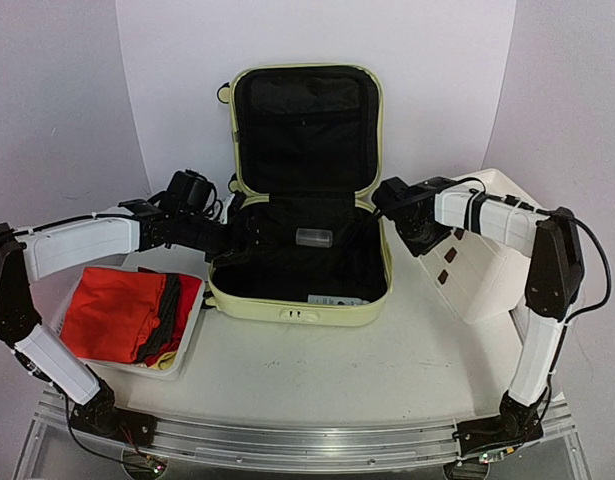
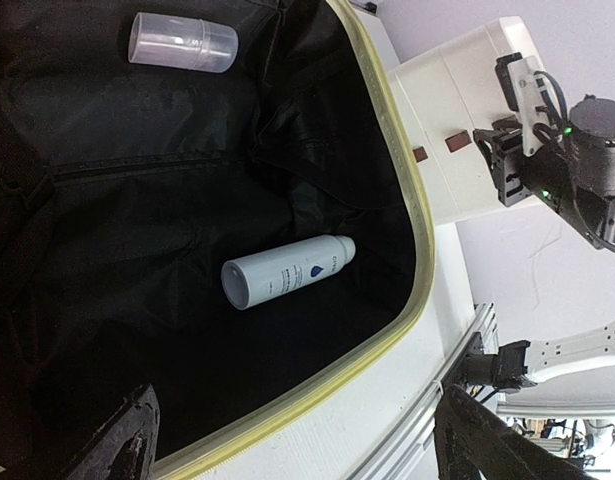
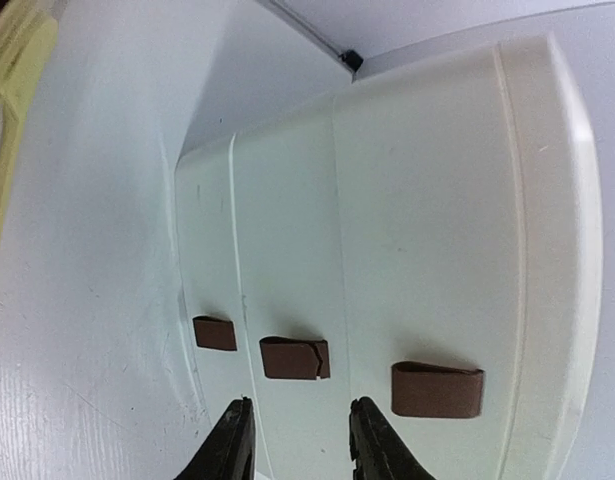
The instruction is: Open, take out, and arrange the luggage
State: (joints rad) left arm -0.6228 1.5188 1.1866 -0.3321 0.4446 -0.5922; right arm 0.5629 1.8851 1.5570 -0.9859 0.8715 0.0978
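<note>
Pale yellow-green shell: the luggage (image 1: 299, 312) lies at the middle of the table (image 1: 337, 380). Its lid (image 1: 305, 110) is thrown back and stands upright against the rear wall, so the black lining shows.
Inside: a clear plastic container (image 2: 182, 42) lies on its side toward the hinge end. A white spray bottle (image 2: 287, 272) lies on the lining nearer the front rim, well apart from it.
Left gripper (image 2: 297, 410): at the case's left edge, over the interior, fingers spread wide with nothing between them.
Right gripper (image 3: 299, 415): off the case's right side, facing the white drawer box (image 1: 487, 280). Its fingers are parted in a narrow gap and hold nothing, just short of the brown drawer pulls.
Basket (image 1: 194, 335): left of the case, with folded red and orange cloth (image 1: 117, 310) in it.
Progress, as judged: opening looks done and unpacking partly done. The container and bottle are yet to come out and be placed, perhaps in the drawers, all of which look shut.
</note>
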